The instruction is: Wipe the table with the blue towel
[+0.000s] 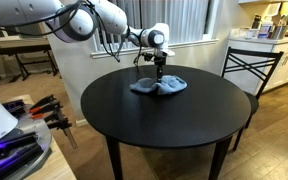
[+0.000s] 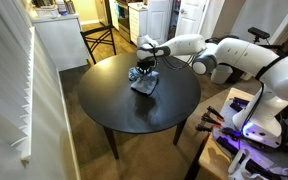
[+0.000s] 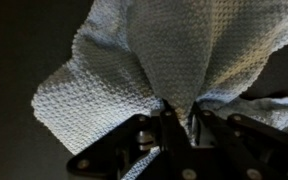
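The blue towel (image 1: 159, 87) lies bunched on the far part of the round black table (image 1: 164, 125). It also shows in an exterior view (image 2: 143, 82) and fills the wrist view (image 3: 134, 60) as pale knitted cloth. My gripper (image 1: 157, 72) comes down from above onto the towel's middle, and it shows in an exterior view (image 2: 143, 70) too. In the wrist view the jaws (image 3: 179, 118) are shut on a pinched fold of the towel, which rises up between the fingers while its edges rest on the table.
A black metal chair (image 1: 252, 65) stands at the table's far side, also seen in an exterior view (image 2: 100, 40). A kitchen counter (image 1: 284, 45) is behind it. A cart with clamps and tools (image 1: 39, 110) stands beside the table. A window with blinds (image 2: 9, 90) runs along one wall.
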